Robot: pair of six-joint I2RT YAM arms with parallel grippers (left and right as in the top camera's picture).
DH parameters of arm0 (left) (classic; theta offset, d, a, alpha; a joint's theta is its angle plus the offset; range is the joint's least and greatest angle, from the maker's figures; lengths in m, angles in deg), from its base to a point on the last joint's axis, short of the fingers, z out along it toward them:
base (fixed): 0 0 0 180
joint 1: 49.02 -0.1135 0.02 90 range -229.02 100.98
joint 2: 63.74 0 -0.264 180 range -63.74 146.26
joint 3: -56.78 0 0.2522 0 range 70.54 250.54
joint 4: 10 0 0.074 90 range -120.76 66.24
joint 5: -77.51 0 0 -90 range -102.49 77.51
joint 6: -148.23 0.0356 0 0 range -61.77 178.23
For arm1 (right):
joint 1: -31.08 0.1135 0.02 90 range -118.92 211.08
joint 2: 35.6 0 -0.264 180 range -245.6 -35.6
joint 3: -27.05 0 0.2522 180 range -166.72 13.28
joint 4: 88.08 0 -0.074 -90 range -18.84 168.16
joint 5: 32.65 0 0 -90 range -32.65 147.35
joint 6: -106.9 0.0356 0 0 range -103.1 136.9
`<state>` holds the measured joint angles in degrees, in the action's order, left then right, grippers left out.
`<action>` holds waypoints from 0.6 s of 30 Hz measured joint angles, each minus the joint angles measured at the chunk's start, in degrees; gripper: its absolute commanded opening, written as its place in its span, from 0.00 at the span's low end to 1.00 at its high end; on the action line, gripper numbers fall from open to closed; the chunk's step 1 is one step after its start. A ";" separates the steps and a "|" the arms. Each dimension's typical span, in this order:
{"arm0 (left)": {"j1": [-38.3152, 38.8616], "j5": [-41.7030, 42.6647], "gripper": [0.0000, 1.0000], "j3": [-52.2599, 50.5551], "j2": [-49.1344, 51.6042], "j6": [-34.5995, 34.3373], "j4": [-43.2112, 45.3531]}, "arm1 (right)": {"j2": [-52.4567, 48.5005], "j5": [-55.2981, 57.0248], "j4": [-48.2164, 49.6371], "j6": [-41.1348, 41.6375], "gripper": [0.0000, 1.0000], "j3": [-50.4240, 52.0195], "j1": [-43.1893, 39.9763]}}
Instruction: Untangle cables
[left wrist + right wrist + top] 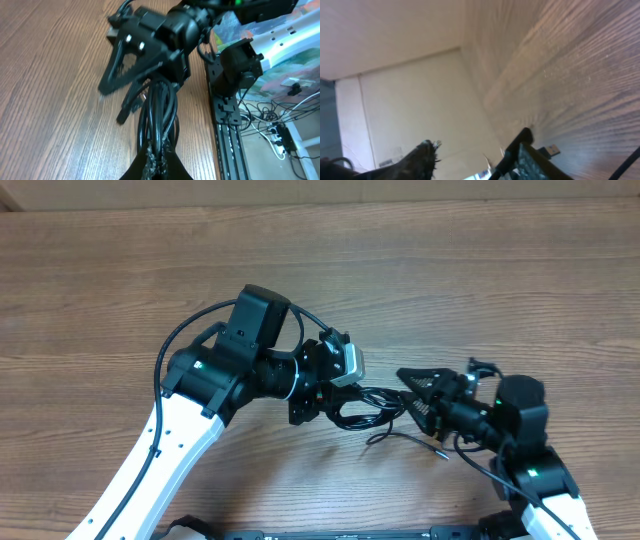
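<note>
Overhead view, first pass: found the cables as a glossy black knot of thin looped cords, just toward 5 o'clock from the middle of the table, a matte brown surface with long straight wood grain. Located the left gripper at 9 o'clock of the knot and the right gripper at 3 o'clock, facing each other with the knot between. Traced one loose strand curving off toward 4 o'clock, hanging above the wood and ending in a small tip.

Left wrist view: confirmed the left jaws pressed together on the bundle, with rough-faced pads pinching several parallel cords that rise as a narrow loop toward 12 o'clock. Noted the right gripper as angular black plastic, jaws spread in a wide V over the far end of that loop; cannot tell whether touching the cords.

Right wrist view: confirmed spread jaws, with two dark fingertips well apart along the bottom edge, one of them ragged in outline. Spotted a small rectangular plug hanging above the wood, just at 3 o'clock of the nearer finger. Tilted and blurred; finer texture unreadable.
</note>
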<state>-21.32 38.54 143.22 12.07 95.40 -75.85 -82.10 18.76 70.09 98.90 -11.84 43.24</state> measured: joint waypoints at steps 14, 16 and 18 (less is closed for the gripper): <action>0.04 -15.37 0.04 0.00 -0.02 -8.70 -0.55 | -8.11 0.68 0.81 -2.16 0.69 0.02 2.12; 0.04 -16.55 0.04 0.00 -0.02 -9.46 -0.28 | -8.11 0.94 1.29 -3.28 0.75 0.04 2.12; 0.04 -17.22 0.04 0.00 -0.02 -10.27 0.37 | -8.11 1.25 1.55 -4.17 0.91 0.04 2.12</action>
<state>-21.27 21.31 143.22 12.05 85.12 -75.48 -90.21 20.01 71.64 94.72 -11.80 45.36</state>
